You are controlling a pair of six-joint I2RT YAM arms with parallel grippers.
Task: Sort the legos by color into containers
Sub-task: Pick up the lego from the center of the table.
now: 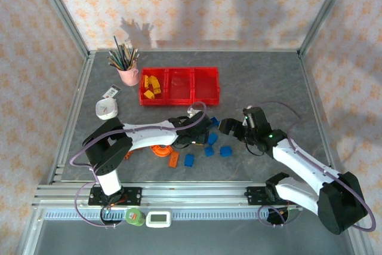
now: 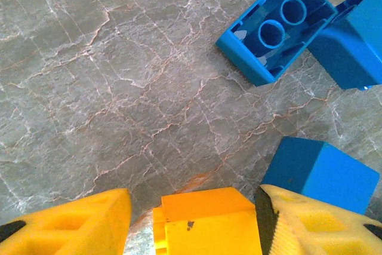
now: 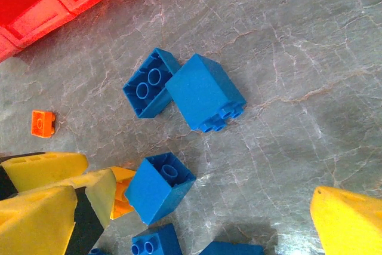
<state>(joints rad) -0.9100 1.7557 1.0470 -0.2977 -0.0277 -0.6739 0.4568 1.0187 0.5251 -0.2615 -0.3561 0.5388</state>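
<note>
Grey marble-look table [image 1: 268, 88] inside a metal frame, floral wallpaper all round. Toward the far side, the containers [image 1: 179, 85], three red bins joined in a row, left one with yellow bricks [image 1: 150, 86] inside. Left gripper [image 1: 196, 131] stretched out to mid-table, parked right over the loose legos [image 1: 209, 151]. On its wrist cam, fingers [image 2: 65, 222] spread either side of an orange-yellow brick [image 2: 203, 219], honestly hard to call the shade. Right pad touching it or near enough, a sliver of table showing on the other side, so not clamped yet, reckon. Sits dead between the pads, straight under the tool, bottom chopped by the frame edge, so no telling its long axis. Bins up-table from there, a touch to the left. Right gripper [image 1: 230, 127] just beside, spread wide, holding nothing, hanging over blue bricks [image 3: 203, 91]. Looks like the left arm's grab for sure: already straddling the thing and nearer the bins. Probably just needs a squeeze, a straight lift, then a carry away from the bases. Small orange brick [image 3: 43, 123] off on its own, well apart from the blues.
</note>
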